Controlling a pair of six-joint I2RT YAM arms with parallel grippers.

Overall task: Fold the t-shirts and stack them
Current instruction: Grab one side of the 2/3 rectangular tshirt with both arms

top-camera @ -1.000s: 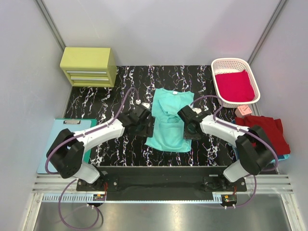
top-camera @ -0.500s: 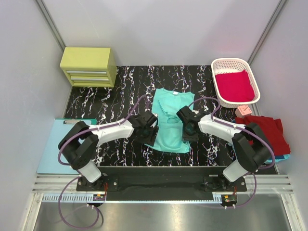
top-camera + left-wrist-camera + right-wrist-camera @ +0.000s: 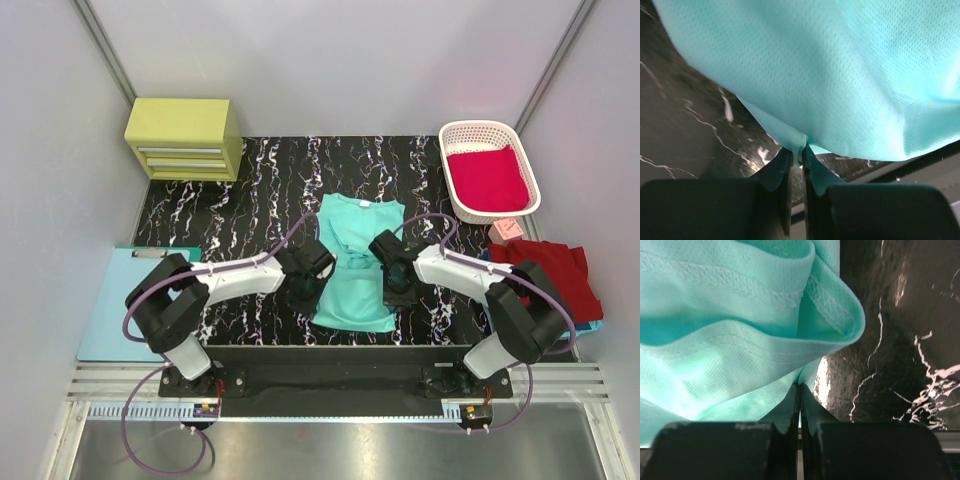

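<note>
Now left hand (image 3: 797,156) pinches left edge of mint-teal t-shirt (image 3: 356,262), right hand (image 3: 800,390) pinches right edge.

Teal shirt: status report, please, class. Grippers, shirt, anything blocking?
Left gripper shut on teal shirt, left edge. Right gripper shut on right edge. Shirt bunched, fold unfinished. Nothing blocking.

l & r jaws moved twd hem, now pinching mint-teal t-shirt (image 3: 355,268) edges.

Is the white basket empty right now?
No, a crimson t-shirt lies inside the white basket, covering most of its floor.
</note>
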